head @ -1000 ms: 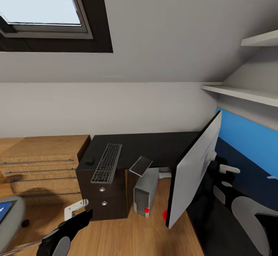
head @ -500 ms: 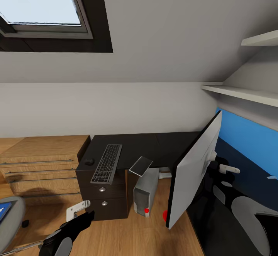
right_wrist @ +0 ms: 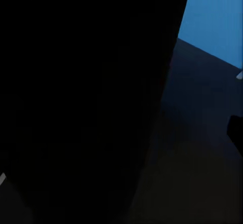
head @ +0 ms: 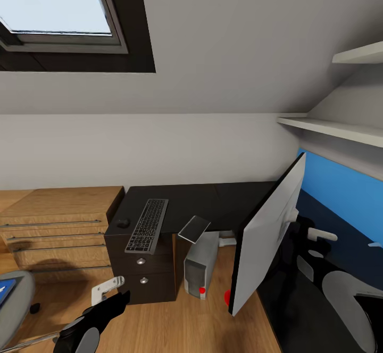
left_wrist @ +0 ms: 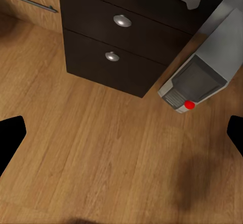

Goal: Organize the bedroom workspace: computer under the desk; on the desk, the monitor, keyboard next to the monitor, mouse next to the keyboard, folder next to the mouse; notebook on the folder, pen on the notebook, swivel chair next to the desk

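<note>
Two arms at the desk corner; monitor tilted at the right.

From left: swivel chair seat edge with a sliver of blue folder; left gripper hanging low over the floor, jaws spread wide and empty in its wrist view; mouse, then keyboard overhanging the desk edge above the drawers; computer on the floor just beside the drawers, a small grey panel above it; monitor leaning steeply; right gripper behind it, grip state unreadable. Judged step: standing the monitor upright — ease it slowly back toward the blue back panel. Open desktop lies between keyboard and monitor; the shelf overhead limits lift.
</note>
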### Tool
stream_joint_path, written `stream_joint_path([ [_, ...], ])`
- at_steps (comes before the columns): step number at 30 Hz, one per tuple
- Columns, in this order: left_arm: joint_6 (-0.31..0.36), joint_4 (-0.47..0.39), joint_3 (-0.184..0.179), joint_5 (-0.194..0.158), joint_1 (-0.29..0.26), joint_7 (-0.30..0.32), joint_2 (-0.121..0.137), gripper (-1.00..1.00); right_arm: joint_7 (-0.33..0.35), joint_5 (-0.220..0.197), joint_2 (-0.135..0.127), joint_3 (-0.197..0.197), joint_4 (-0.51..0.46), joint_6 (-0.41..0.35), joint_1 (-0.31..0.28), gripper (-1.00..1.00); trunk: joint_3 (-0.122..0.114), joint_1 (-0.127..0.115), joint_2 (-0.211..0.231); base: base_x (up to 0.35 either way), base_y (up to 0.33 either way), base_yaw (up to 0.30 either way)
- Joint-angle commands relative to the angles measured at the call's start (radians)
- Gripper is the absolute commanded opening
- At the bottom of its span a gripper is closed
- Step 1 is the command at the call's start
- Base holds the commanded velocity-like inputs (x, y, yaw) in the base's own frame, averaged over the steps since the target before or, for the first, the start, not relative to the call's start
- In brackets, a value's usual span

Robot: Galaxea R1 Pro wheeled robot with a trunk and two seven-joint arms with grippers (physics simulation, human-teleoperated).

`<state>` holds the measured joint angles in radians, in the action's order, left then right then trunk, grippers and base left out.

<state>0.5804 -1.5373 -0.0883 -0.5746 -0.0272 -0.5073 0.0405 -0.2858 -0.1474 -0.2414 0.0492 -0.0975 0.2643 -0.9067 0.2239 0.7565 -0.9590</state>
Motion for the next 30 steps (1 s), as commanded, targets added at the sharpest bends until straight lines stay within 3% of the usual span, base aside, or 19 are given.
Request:
stream_joint_path([
  [1,0.001,-0.001,-0.002,-0.01,-0.001,-0.01,0.001,1.0,0.003,-0.005,0.0,0.004,0.001,0.006,-0.001,1.0,0.001,0.0,-0.001,0.0,0.0,0.0],
  [3,0.001,-0.001,-0.002,-0.01,-0.001,-0.01,0.001,1.0,0.002,-0.005,0.0,0.003,0.001,0.006,-0.001,1.0,0.001,0.0,-0.001,0.0,0.0,0.0],
  [4,0.001,-0.001,-0.002,-0.01,-0.001,-0.01,0.002,1.0,0.002,-0.005,0.0,0.002,0.001,0.006,-0.001,-1.0,0.001,0.0,-0.001,0.0,0.0,0.0],
  [30,0.001,-0.001,-0.002,-0.011,-0.001,-0.011,0.001,1.0,0.005,-0.003,0.002,-0.001,0.001,0.006,-0.001,-1.0,0.001,0.0,-0.001,0.0,0.0,0.0],
])
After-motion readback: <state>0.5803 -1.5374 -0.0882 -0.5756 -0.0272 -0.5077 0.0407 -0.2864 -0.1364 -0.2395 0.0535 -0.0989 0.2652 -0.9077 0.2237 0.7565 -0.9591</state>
